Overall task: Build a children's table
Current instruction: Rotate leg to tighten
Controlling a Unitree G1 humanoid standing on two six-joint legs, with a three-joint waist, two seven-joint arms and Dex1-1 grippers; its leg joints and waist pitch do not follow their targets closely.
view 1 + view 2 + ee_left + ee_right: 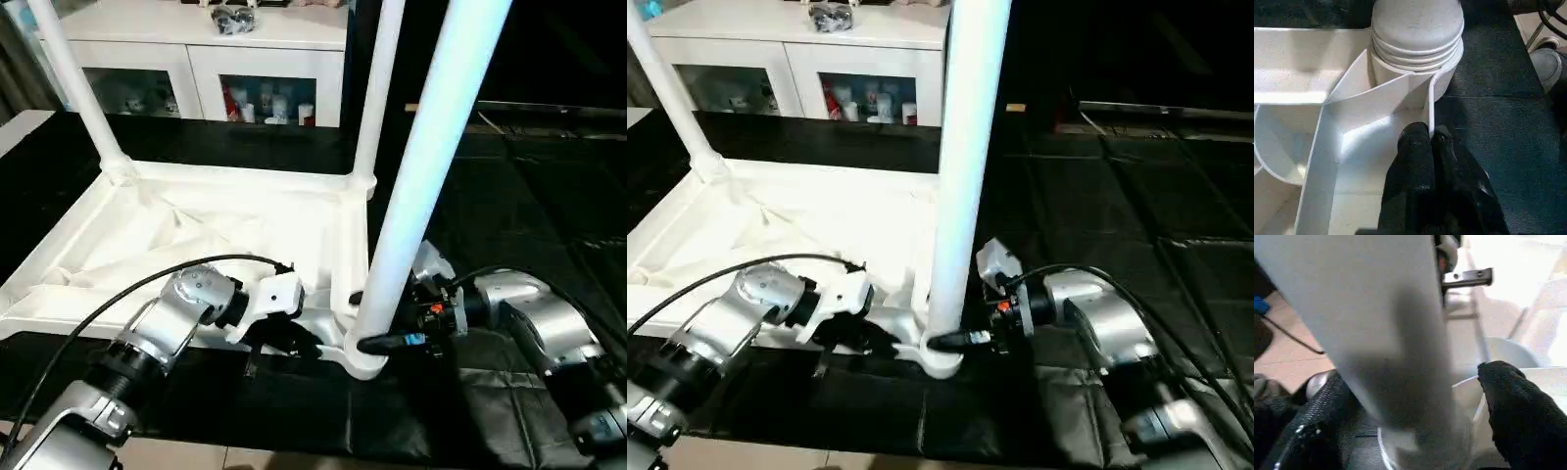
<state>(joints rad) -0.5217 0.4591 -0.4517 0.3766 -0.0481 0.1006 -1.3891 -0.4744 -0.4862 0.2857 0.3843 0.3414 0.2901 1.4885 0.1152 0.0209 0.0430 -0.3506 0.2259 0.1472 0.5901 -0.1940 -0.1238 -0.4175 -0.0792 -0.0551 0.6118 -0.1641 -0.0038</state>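
We have the children's table [211,240] lying upside down on the black mat [549,225], ribbed underside facing up, its short side running away from us toward the white cabinet [196,44]. Three legs stand upright in corner sockets, their long axes near vertical and pointing at the ceiling: two far ones and the near leg [431,147] in the corner closest to our right arm. Our left gripper [1426,142] has its fingers pressed together, pinching the thin upright rim of the tabletop just beside that near socket [1418,54]. Our right gripper [1415,396] sits low at the base of the near leg with its fingers apart, one on each side of the tube, not clamped. The risk, as we judge it, is that this leg is not fully seated: if we push or twist off-axis it could tilt and jam or pop out, and if the left pinch slips off the slim rim, the light tabletop would slide on the mat instead of resisting us
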